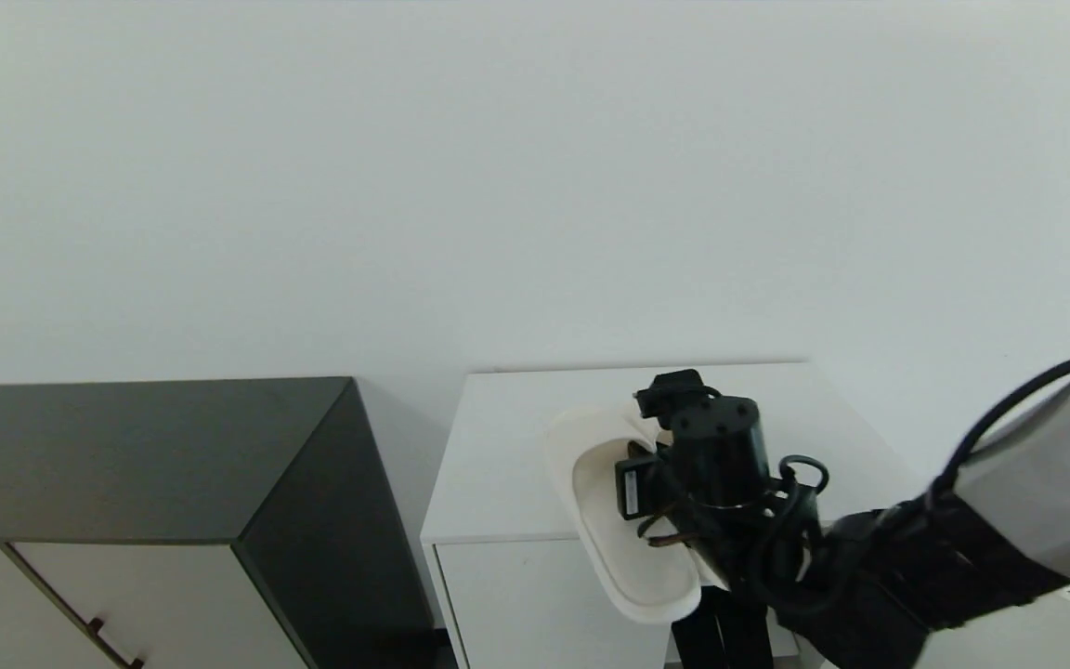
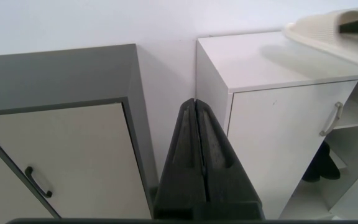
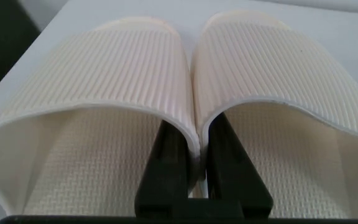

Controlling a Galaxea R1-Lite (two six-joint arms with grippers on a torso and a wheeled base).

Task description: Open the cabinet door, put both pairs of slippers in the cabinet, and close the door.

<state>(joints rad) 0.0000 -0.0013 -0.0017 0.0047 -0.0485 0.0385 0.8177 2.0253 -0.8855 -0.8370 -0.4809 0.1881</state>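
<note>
Over the white cabinet, the right gripper is clamped on the cream slippers. It's pinching the two inner strap edges together, so the pair hangs side by side just above the top, near its front edge. The left gripper is squeezed together with nothing in it, low down in front of the gap between the white cabinet and the grey cabinet.
</note>
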